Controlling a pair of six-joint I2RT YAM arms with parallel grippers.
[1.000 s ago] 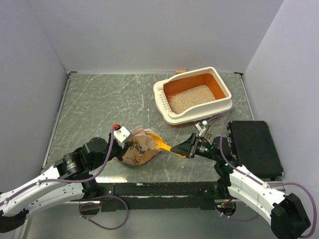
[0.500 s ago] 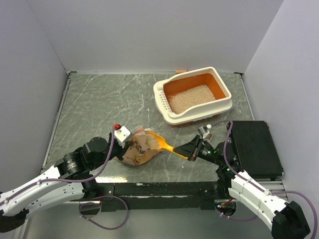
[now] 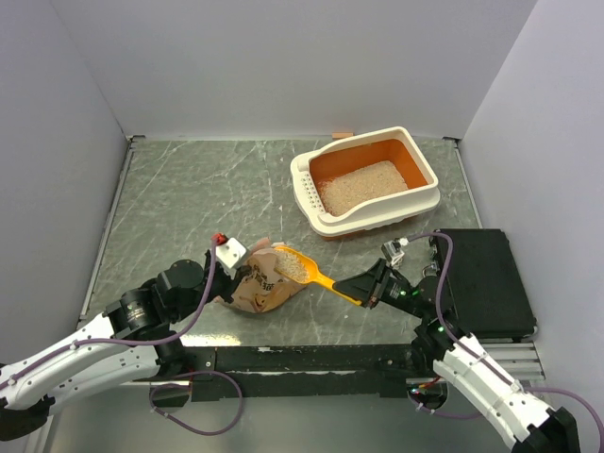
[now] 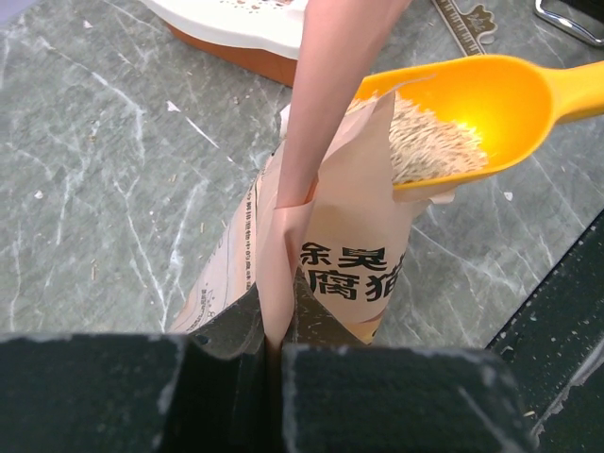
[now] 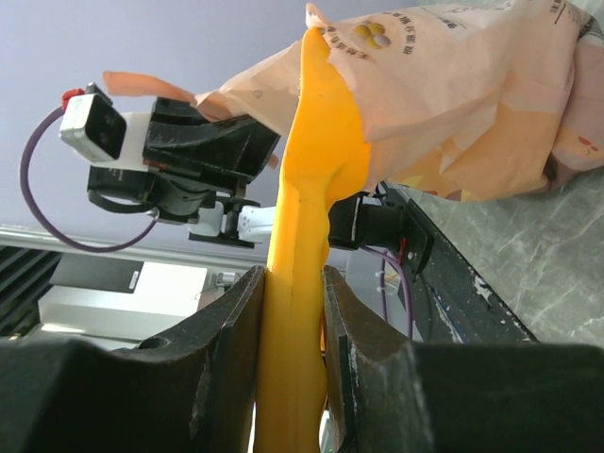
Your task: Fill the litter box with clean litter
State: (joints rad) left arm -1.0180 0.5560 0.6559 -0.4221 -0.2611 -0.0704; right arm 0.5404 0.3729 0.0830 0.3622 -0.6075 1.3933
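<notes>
The cream-white litter box [image 3: 304, 181] with its orange inside stands at the back right, and a layer of clean litter [image 3: 360, 186] covers its floor. A crinkled tan paper bag [image 3: 257, 291] stands near the front. My left gripper [image 4: 274, 342] is shut on the bag's folded edge [image 4: 283, 255]. My right gripper [image 5: 293, 279] is shut on the handle of the yellow-orange scoop [image 5: 300, 189]. The scoop's bowl [image 3: 300, 269] sits at the bag's mouth, loaded with beige granules [image 4: 429, 146]. The litter box's near corner [image 4: 236, 14] shows beyond the bag.
A flat black box [image 3: 481, 278] lies at the right edge, close behind my right arm. White walls close in the marble table on three sides. A small orange object [image 3: 342, 134] sits at the back wall. Loose granules dot the table around the bag.
The scoop's bowl has turned upward at the bag's mouth and now shows litter in it. My right arm has turned a little, almost in place. The left arm and bag have stayed put.
</notes>
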